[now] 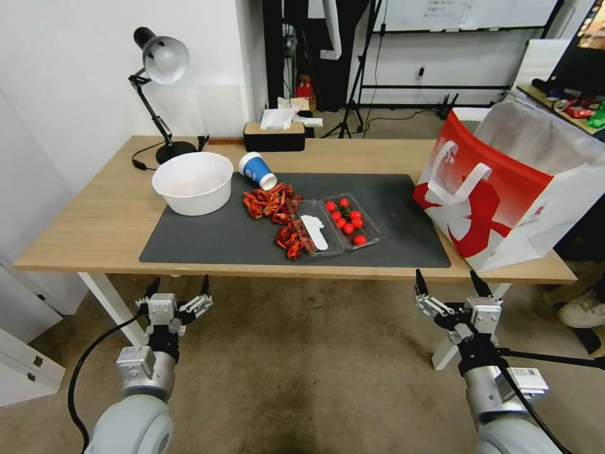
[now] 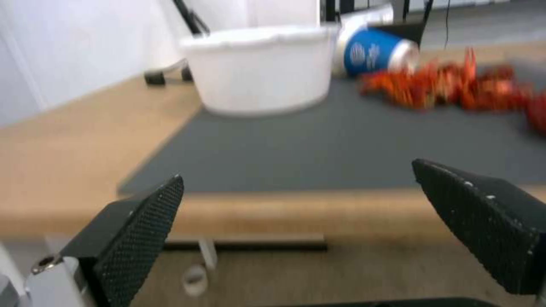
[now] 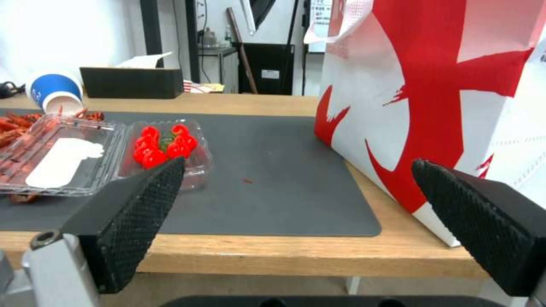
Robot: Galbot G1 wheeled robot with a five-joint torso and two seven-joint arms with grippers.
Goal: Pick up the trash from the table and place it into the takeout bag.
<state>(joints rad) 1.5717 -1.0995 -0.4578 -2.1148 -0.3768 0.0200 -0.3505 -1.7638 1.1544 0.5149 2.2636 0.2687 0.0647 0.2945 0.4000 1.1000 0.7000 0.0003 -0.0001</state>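
Your left gripper (image 2: 296,187) hangs spread wide, just short of the table (image 2: 74,145) edge. Beyond it on the dark mat (image 2: 318,153) you see the big white bowl (image 2: 262,70), the blue paper cup (image 2: 373,51) tipped on its side behind it, and red scraps (image 2: 455,87) just beside the cup.

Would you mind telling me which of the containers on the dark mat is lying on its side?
The blue paper cup, tipped over beside the white bowl; the bowl and the clear tomato tray both sit flat, open side up.
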